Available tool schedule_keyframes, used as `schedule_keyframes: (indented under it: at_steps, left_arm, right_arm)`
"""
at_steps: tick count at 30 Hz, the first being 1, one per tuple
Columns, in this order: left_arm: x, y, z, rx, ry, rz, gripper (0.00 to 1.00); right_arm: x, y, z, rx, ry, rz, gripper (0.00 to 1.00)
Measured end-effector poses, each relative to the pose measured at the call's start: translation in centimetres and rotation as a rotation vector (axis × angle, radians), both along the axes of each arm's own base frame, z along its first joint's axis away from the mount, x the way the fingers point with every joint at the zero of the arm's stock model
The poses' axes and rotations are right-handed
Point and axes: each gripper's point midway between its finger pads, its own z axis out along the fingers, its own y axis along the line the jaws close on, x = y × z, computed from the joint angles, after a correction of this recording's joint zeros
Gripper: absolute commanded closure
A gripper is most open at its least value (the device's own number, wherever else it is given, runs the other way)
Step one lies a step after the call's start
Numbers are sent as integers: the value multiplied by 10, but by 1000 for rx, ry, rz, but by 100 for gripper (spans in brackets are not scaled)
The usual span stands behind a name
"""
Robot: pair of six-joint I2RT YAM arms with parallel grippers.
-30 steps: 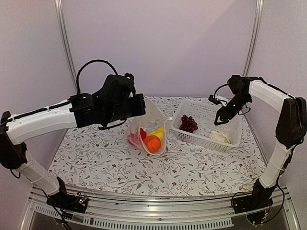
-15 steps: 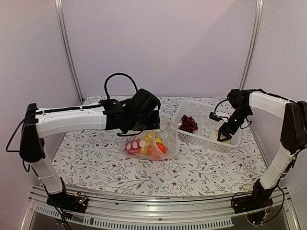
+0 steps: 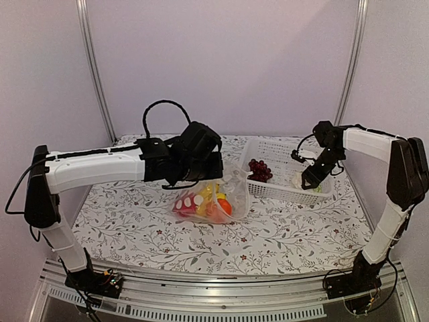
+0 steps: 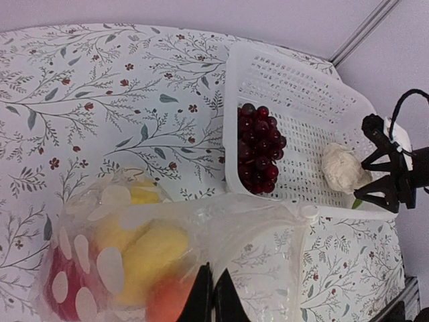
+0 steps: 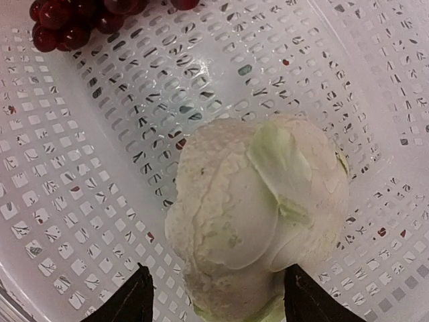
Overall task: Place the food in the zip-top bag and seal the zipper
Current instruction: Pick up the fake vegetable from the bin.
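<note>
The clear zip-top bag (image 3: 228, 191) lies on the table left of the white basket (image 3: 285, 193). It holds the red pepper (image 3: 186, 203), yellow pieces (image 3: 208, 193) and orange fruit (image 3: 224, 208). My left gripper (image 3: 213, 171) is shut on the bag's upper film (image 4: 268, 255); its tips (image 4: 213, 295) pinch the plastic. The pale zipper edge (image 4: 255, 204) lies against the basket wall. The dark red grapes (image 4: 258, 144) and the cabbage (image 5: 261, 201) sit in the basket. My right gripper (image 5: 218, 305) is open, with a finger on each side of the cabbage.
The basket (image 4: 301, 87) stands at the back right of the flowered table cloth (image 3: 167, 241). The right arm's gripper shows in the left wrist view (image 4: 385, 178), beside the cabbage (image 4: 343, 169). Grey walls and metal posts enclose the table.
My left arm moved a little right and down, with the bag still on the table beside the basket. My right gripper came down into the basket and now straddles the cabbage.
</note>
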Motion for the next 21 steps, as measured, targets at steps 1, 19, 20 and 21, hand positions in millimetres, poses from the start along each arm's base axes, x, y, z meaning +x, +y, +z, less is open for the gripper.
schedule_keyframes:
  at_steps: [1, 19, 20, 21]
  left_arm:
    - [0, 0, -1, -1, 2, -3, 100]
    - [6, 5, -6, -26, 11, -6, 100]
    - [7, 6, -6, -27, 10, -5, 100]
    - [8, 6, -6, -27, 10, -3, 100]
  right_arm:
    - [5, -3, 1, -14, -20, -20, 51]
    - [41, 12, 112, 176, -278, -67, 100]
    - [39, 17, 129, 216, -301, -55, 100]
    - [37, 22, 143, 250, -320, -41, 100]
